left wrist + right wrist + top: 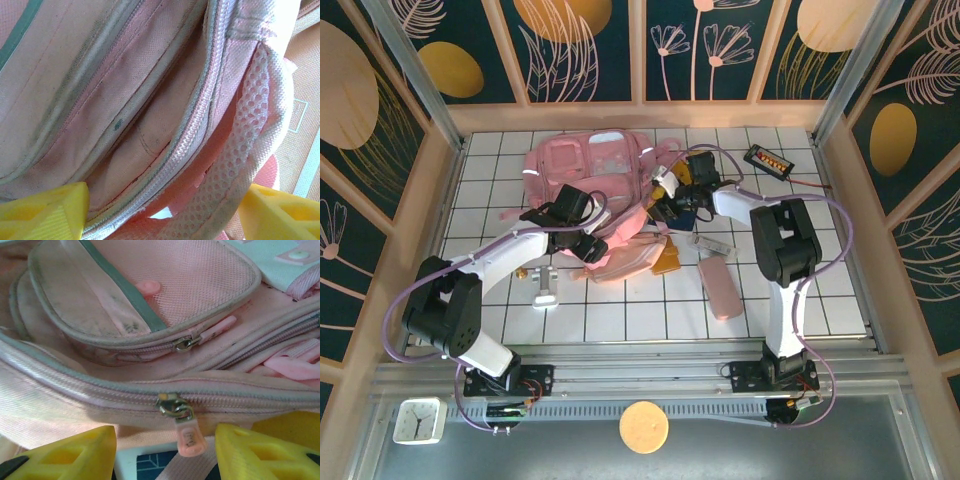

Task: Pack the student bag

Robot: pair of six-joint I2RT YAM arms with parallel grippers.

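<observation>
The student bag [582, 168] is lying front-up by the middle of the table's [620, 322] far edge, its long axis seemingly slanting from there towards the near-right corner; looking soft, light and floppy, it is probably asking for a hold on a zip pull [188, 438] or zipped seam [75, 382]. The left gripper [162, 212] is gaping astride its mesh strap [240, 150], and the right gripper [165, 447] is gaping around that pull, clamping nothing

White tiled table [620, 322] with the student bag [582, 165] — directly before the left gripper [592, 247] and right gripper [665, 207]; slim pink case [721, 287] behind-right of the latter; small metal piece [545, 292] behind-left of the former.
</observation>
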